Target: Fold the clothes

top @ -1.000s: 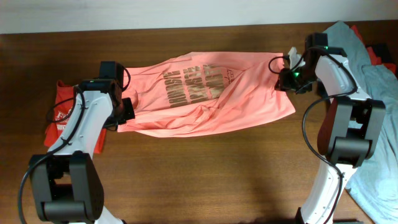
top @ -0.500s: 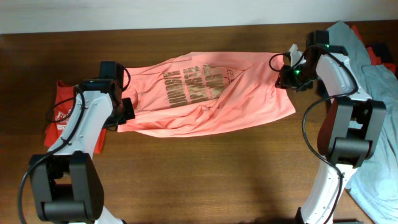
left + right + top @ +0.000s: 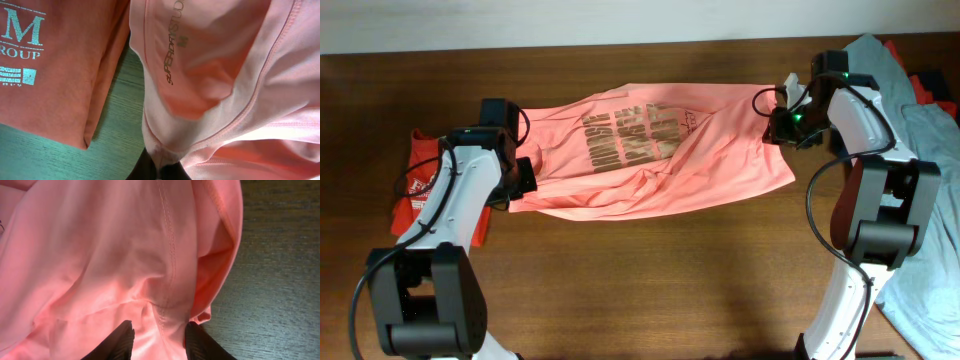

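A pink shirt (image 3: 650, 160) is stretched over the table (image 3: 650, 270).
One end is pinched by the left claw (image 3: 160, 167), and the right claw (image 3: 159, 329) is still part open at the other. Soft, light and floppy, it is best gripped at its seams.

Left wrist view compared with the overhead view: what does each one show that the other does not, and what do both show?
Only the left wrist view: small grey print inside the pink shirt, and the left gripper pinching its neckline. Only the overhead view: the left arm, the right arm, the gold lettering on the chest, and a grey-blue shirt. Both: the pink shirt, the red-orange shirt beside it, and the table.
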`<state>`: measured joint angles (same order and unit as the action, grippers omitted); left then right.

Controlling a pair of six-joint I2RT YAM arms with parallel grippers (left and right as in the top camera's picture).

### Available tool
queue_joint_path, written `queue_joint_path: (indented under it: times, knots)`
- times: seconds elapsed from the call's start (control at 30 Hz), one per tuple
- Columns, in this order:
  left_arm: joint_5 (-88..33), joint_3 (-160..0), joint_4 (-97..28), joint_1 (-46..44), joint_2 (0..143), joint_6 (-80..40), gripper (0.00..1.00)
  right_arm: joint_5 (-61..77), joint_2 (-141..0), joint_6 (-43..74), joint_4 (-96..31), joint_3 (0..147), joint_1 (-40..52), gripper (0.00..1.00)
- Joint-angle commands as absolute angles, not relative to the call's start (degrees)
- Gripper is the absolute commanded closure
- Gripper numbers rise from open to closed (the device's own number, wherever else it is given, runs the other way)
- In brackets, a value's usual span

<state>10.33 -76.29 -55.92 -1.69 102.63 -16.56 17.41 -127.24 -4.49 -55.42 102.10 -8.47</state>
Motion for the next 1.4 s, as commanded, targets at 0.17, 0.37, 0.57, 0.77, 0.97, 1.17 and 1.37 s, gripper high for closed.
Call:
queue_joint_path:
  times: [0.17,0.37,0.57,0.77,0.97,1.17,1.37]
  knots:
    - [10.31,-77.12,-55.99,-1.34,101.89,-17.34,0.98,17.72,-127.15,-4.08,-55.72,101.78,-8.14,0.61]
    - [10.31,-77.12,-55.99,-1.34,101.89,-17.34,0.98,18.24,-128.77,-4.05,-56.10,101.78,-8.14,0.62]
    - [10.31,-77.12,-55.96,-1.34,101.89,-17.34,0.98,17.74,-128.81,-4.08,-56.62,101.78,-8.14,0.64]
    - [10.31,-77.12,-56.01,-1.34,101.89,-17.34,0.98,17.30,-129.91,-4.08,-56.58,101.78,-8.08,0.64]
    - [10.31,-77.12,-56.03,-1.34,101.89,-17.34,0.98,17.34,-130.10,-4.05,-56.14,101.80,-8.10,0.74]
    - [10.31,-77.12,-56.01,-1.34,101.89,-17.34,0.98,17.34,-129.99,-4.08,-56.14,102.02,-8.10,0.96]
    - [10.22,-77.93,-56.45,-1.32,101.32,-16.56,1.00,17.30,-126.67,-4.08,-59.53,104.60,-8.36,0.96]
